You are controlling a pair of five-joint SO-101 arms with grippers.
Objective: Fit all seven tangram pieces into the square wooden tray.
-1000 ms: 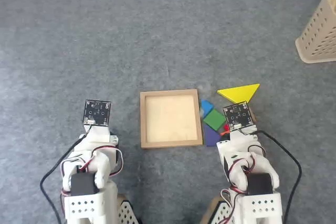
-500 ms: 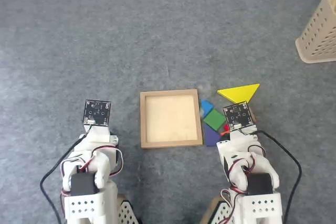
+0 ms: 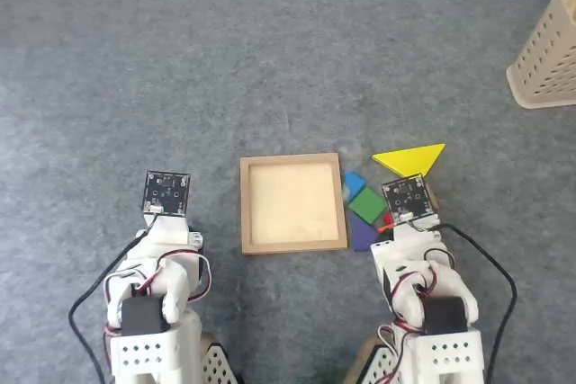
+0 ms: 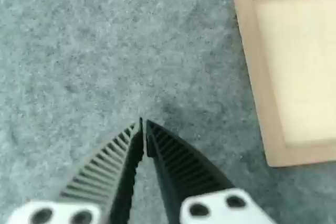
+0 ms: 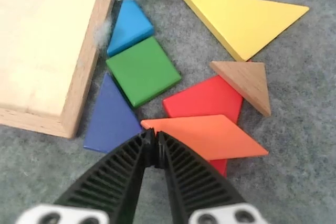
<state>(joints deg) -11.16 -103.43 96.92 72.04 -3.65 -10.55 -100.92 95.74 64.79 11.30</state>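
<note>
I'm getting bright, even, diffuse light across the grey surface [image 3: 270, 60], with soft, faint shadows hugging the rim of the tray [image 3: 293, 245].

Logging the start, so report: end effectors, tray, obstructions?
Left end effector shut, empty, beside tray. Right end effector shut, empty, by orange piece. All seven pieces outside tray. Basket far off, no obstacle.

There is wide room on the grey surface [image 3: 180, 69] to the left of the wooden tray [image 3: 293, 245] and beyond it. On the tray's right, the light blue triangle [image 5: 130, 24], green square [image 5: 143, 70] and dark blue triangle [image 5: 110, 119] lie packed just beside its rim, with hardly any gap between them. A basket [image 3: 547, 51] stands at the far right edge, well apart.
</note>
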